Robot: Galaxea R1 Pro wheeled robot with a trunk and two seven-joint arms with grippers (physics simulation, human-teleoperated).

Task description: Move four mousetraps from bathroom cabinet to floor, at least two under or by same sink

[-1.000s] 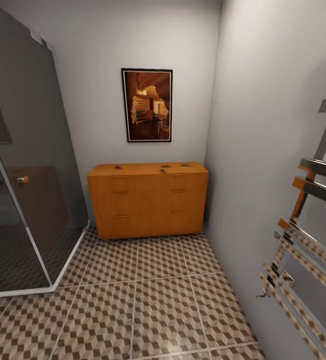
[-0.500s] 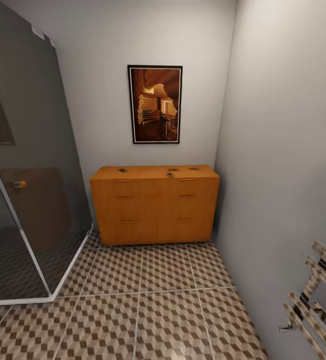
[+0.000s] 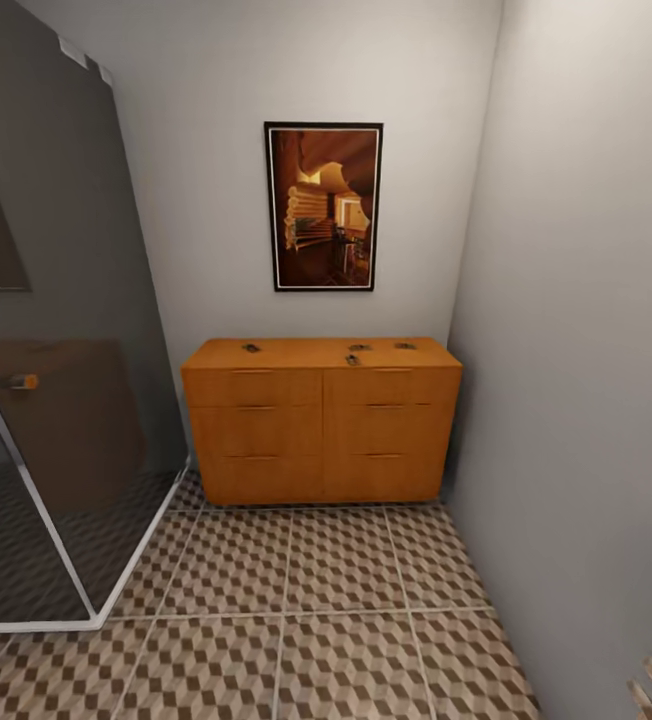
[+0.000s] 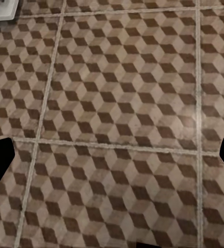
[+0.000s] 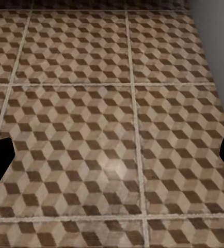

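Your left gripper and right gripper hang wide open over the floor. Four mousetraps sit atop the cabinet at twelve o'clock; drive closer squarely before reaching.

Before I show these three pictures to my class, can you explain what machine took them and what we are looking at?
A wheeled robot with two arms, in a computer simulation. The big picture is from its head camera: a wooden cabinet with four small mousetraps on top, one to the left, three to the right. The others look down from each wrist at the tiled floor. The dark shapes at the edges are fingertips of the left gripper and right gripper, both open, holding nothing.
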